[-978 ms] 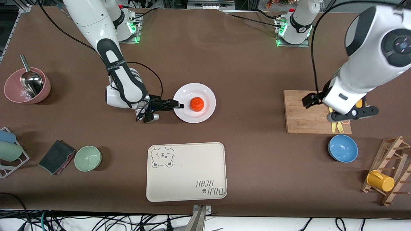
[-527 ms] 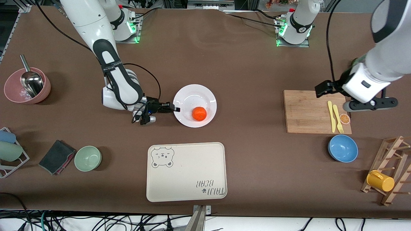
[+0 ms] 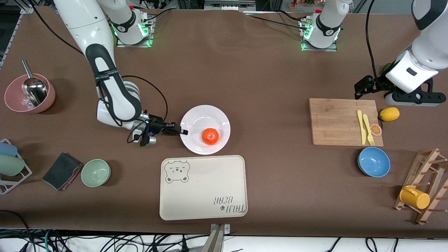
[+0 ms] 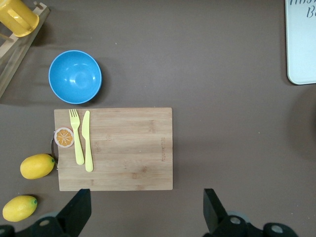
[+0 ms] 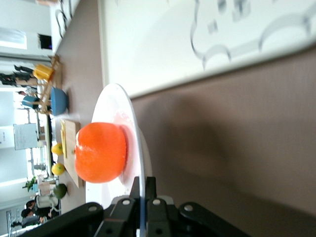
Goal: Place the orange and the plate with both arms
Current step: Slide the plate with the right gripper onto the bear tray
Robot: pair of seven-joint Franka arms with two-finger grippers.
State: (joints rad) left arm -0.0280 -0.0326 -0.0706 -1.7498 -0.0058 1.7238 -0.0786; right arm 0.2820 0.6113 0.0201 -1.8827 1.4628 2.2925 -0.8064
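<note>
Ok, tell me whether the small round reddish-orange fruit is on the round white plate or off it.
On it. The orange sits on the plate, whose rim the right gripper pinches.

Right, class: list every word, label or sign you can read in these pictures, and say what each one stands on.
"THI… BEA…", upside down from the front camera, with a small paw mark: on the cream tray, whose other corner carries a bear-face drawing.
Lettering on the black band of the right arm: too small to read.
A faint mark burned into the cutting board: too small to read.
</note>
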